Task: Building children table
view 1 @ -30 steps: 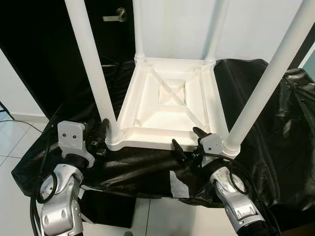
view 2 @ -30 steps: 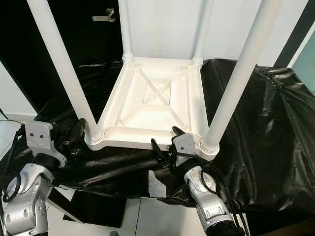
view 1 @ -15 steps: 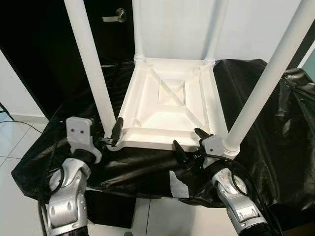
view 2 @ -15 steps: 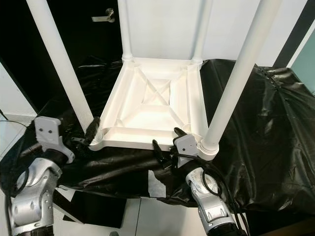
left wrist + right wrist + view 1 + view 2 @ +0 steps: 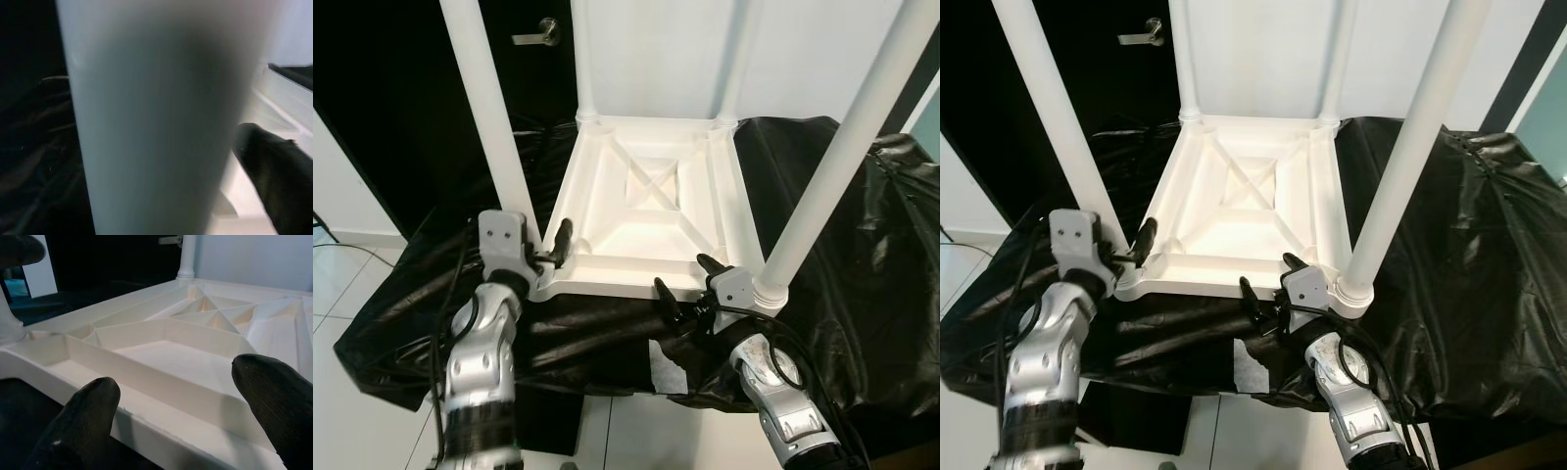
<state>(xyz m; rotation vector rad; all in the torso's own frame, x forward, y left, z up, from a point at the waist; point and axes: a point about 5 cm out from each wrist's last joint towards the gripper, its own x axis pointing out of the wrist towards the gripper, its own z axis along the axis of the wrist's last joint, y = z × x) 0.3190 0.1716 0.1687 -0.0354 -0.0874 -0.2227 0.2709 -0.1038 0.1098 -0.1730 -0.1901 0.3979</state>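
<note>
A white plastic children's table (image 5: 651, 211) lies upside down on a black sheet, its four legs pointing up. My left gripper (image 5: 546, 253) is at the base of the near-left leg (image 5: 494, 127), open, with the leg between its fingers. In the left wrist view that leg (image 5: 156, 117) is very close, with one black finger (image 5: 274, 171) beside it. My right gripper (image 5: 685, 282) stands open at the table's near rim, beside the near-right leg (image 5: 832, 166). In the right wrist view its fingers (image 5: 83, 421) straddle the rim (image 5: 161, 431) without closing on it.
The black plastic sheet (image 5: 862, 274) covers the low support under the table and hangs over its edges, with a white patch (image 5: 666, 367) at the front. White tile floor (image 5: 342, 294) lies to the left. Behind are a dark door with a handle (image 5: 530, 37) and a white wall.
My left arm has swung right and forward, from beside the table's near-left corner to that corner's leg, bringing its fingers around the leg. The right gripper has stayed put.
</note>
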